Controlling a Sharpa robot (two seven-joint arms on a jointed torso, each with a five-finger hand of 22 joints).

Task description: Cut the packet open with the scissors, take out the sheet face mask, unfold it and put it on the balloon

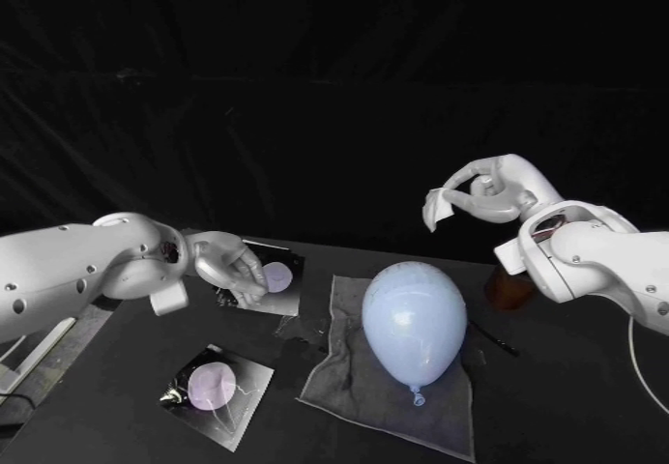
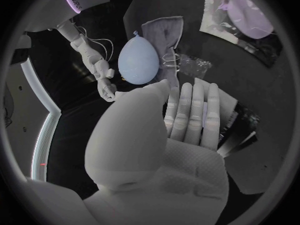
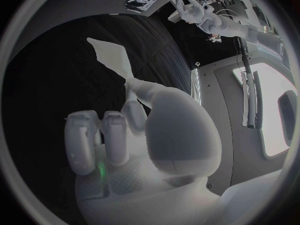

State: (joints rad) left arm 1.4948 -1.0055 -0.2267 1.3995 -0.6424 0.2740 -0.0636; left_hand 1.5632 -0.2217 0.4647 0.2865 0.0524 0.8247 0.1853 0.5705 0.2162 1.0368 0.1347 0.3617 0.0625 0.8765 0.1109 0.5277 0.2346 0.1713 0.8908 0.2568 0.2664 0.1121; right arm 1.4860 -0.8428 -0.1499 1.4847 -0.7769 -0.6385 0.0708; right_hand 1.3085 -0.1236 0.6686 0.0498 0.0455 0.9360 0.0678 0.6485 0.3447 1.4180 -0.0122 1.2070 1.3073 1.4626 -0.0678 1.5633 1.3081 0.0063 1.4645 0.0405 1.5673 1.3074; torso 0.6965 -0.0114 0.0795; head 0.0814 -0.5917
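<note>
Up at the right, well above the worktop [image 1: 565, 411]: right hand [image 1: 488, 188], palm turned inward. Between thumb and one of the fingers [image 3: 136, 110], a pinch on a thin white piece [image 1: 435, 208], hanging free in the air and touching nothing else. Possibly the folded sheet face mask, possibly a strip cut off the packet; too small and pale to tell which. Other fingers of that hand side by side, curled in loosely and off the piece.

Down at the left, low over the worktop: left hand [image 1: 230, 269], at the near edge of a dark glossy packet [image 1: 281, 278] with a pale round print. Fingers [image 2: 194, 110] bent and pressed together side by side, pointing down over the packet, thumb alongside. Cannot tell whether pressing on it or just above it.

In the middle: pale blue balloon [image 1: 414, 317], lying on its side on a grey cloth [image 1: 356, 401], knotted end toward the robot. No mask on it.

Nearer the robot and left of the cloth: a second packet [image 1: 217, 382] of the same kind, flat on the worktop, well apart from both hands.

Just right of the balloon, a thin dark thing [image 1: 491, 338] on the worktop, maybe the scissors, not clear enough to say.
</note>
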